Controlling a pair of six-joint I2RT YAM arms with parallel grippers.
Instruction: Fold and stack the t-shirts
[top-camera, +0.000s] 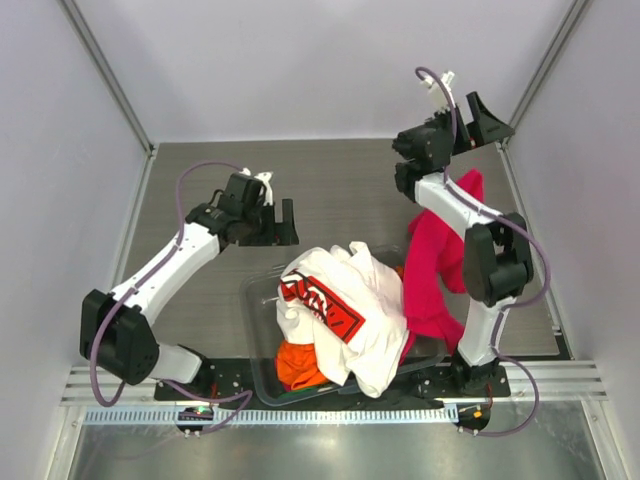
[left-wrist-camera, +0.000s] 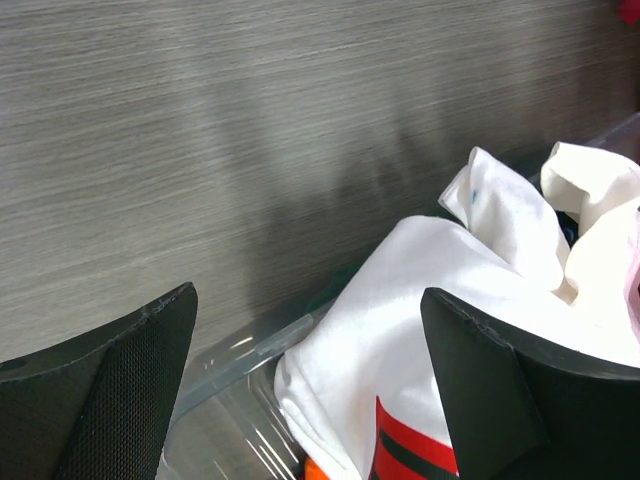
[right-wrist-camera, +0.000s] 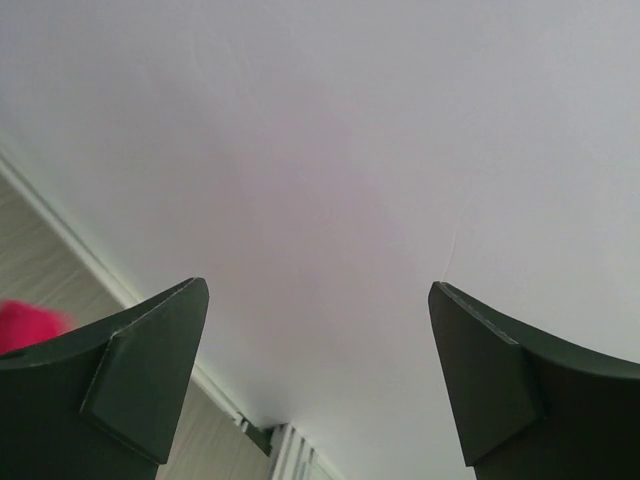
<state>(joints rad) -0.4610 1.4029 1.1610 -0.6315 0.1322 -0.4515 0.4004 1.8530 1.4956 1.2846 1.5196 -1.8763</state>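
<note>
The white t-shirt (top-camera: 365, 305) with a red-and-black print lies heaped in the clear bin (top-camera: 252, 300). It also shows in the left wrist view (left-wrist-camera: 430, 300). The orange t-shirt (top-camera: 298, 365) peeks out under it at the bin's near side. The magenta-red t-shirt (top-camera: 438, 270) is falling under my right arm, partly over the bin's right rim. My left gripper (top-camera: 283, 222) is open and empty over the table, just behind the bin's far left corner. My right gripper (top-camera: 485, 115) is open and empty, raised at the back right and facing the wall.
White walls with metal frame posts (top-camera: 105, 75) close the table on three sides. The dark wood-grain table (top-camera: 330, 190) lies behind the bin. A metal rail (top-camera: 330, 412) runs along the near edge by the arm bases.
</note>
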